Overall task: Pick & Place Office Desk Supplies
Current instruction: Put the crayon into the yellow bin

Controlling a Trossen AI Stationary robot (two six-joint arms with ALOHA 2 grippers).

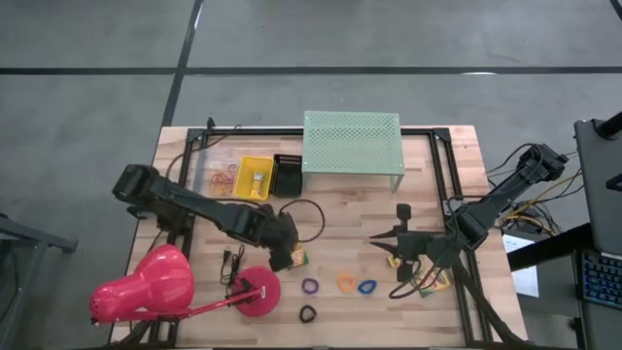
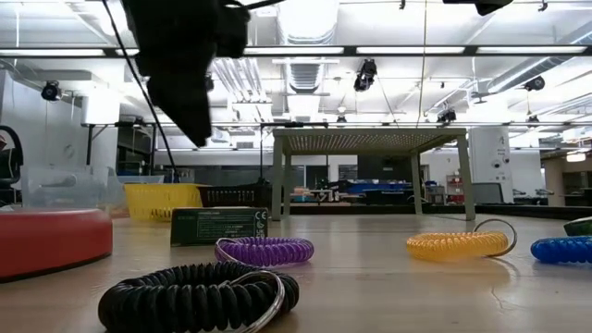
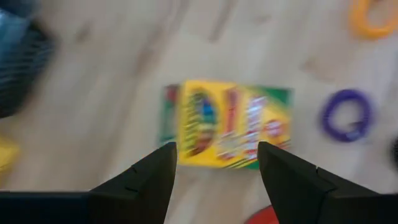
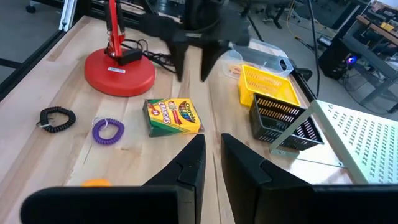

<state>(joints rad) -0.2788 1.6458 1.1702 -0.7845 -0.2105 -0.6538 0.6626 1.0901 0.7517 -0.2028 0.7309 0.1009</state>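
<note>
Overhead, crayon box half hidden under left gripper.

Crayon box, yellow-and-green, is lying flat on the desk, face up, just beside the purple coil loop. Purple loop, orange loop and blue loop are sitting in a row, apart from each other. Black coil loop is lying nearer the desk's front edge. Tan rubber bands are resting in a loose pile near the back left.
</note>
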